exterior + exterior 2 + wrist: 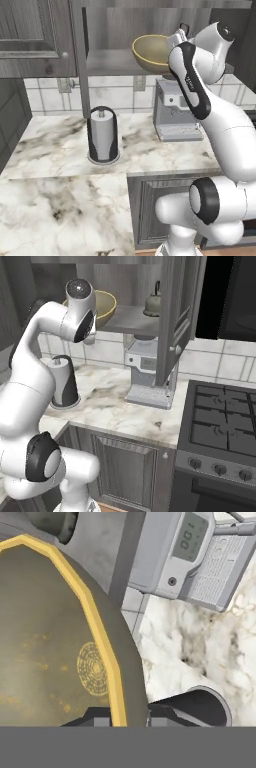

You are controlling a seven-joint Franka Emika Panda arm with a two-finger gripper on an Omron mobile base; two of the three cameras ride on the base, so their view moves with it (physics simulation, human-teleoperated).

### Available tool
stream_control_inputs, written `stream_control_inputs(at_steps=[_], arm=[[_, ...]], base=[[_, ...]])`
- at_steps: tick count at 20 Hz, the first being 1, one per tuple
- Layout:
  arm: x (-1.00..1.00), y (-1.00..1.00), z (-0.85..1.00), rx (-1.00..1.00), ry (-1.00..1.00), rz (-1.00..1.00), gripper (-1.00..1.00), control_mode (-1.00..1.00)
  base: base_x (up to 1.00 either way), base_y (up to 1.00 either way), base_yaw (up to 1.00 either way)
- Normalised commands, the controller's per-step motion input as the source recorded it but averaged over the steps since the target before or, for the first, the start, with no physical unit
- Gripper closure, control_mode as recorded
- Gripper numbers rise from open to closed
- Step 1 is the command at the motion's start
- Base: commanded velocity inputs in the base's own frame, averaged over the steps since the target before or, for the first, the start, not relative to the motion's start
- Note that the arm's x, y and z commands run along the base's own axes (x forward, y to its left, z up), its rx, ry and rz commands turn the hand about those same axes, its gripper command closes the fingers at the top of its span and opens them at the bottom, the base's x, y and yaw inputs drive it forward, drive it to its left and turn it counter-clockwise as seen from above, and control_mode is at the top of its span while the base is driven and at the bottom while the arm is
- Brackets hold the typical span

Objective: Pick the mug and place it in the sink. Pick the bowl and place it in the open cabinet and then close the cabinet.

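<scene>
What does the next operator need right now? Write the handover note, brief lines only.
Hand: shut on the rim of the bowl, one finger inside, one outside.
Bowl: held at the open cabinet, over its grey shelf; whether it rests on the shelf I cannot tell.
Cabinet door: open.
Mug and sink: can't say from here; check them.
Also there: a kettle on the same shelf, the coffee machine and paper towel holder on the counter below.
Left: set the bowl down, release, withdraw, close the door.

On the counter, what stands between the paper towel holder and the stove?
A grey coffee machine stands between the paper towel holder and the stove, seen in the right base view.
</scene>
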Motion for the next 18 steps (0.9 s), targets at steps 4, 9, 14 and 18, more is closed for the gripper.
stream_control_inputs(at_steps=[4, 9, 14, 18], arm=[[0.53, 0.03, 0.00, 0.00, 0.03, 0.00, 1.00, -1.00], [0.43, 0.00, 0.01, 0.00, 0.00, 0.00, 1.00, -1.00], [0.44, 0.00, 0.00, 0.00, 0.00, 0.00, 1.00, -1.00], [0.48, 0.02, 0.00, 0.00, 0.00, 0.00, 1.00, -1.00]], base=[[0.00, 0.00, 0.00], [0.00, 0.00, 0.00], [0.00, 0.00, 0.00], [0.00, 0.00, 0.00]])
